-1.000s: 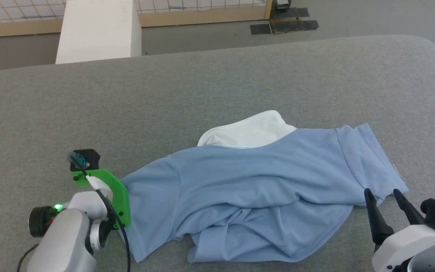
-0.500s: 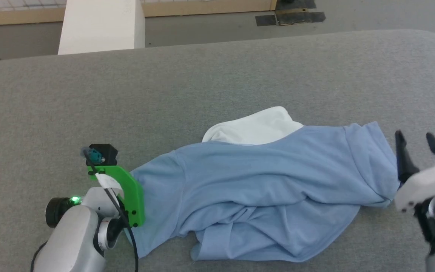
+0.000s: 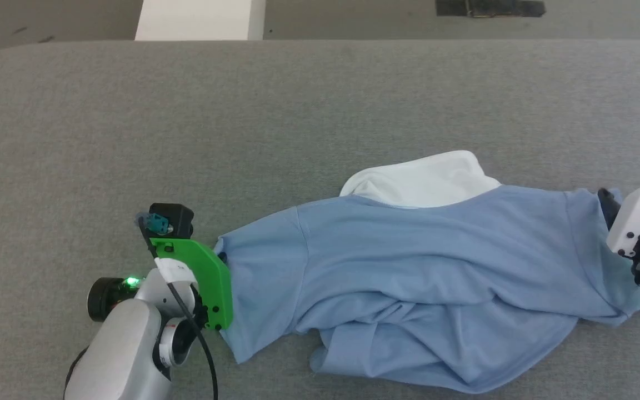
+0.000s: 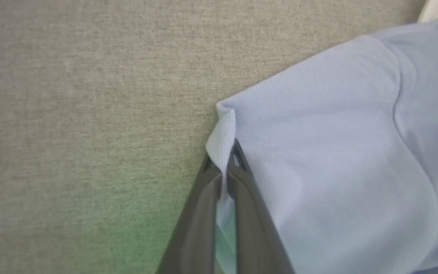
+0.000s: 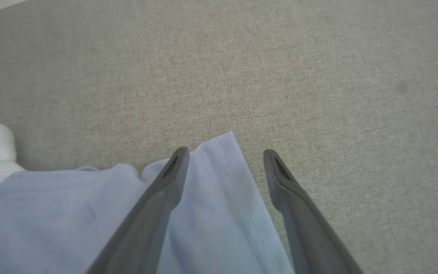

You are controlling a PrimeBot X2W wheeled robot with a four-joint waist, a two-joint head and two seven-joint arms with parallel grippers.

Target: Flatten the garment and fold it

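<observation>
The light blue garment [image 3: 425,278] lies rumpled across the grey table [image 3: 298,122], a white fabric part [image 3: 425,180] showing at its far edge. My left gripper [image 4: 224,167] is shut on the garment's [image 4: 337,152] left sleeve edge, a thin fold pinched between the fingers; in the head view its green mount [image 3: 209,280] sits at that edge. My right gripper [image 5: 222,156] is open, its two fingers straddling the garment's [image 5: 219,213] right corner with the hem lying between them. In the head view the right gripper's pale wrist [image 3: 639,219] is over the garment's right end.
A white block [image 3: 198,19] stands beyond the table's far edge on the grey floor, and a dark mat [image 3: 489,8] lies at the top right. Bare grey table cloth stretches far and left of the garment.
My left gripper has closed on the sleeve edge. My right arm has moved down onto the garment's right corner. The head camera has tilted down and shifted left.
</observation>
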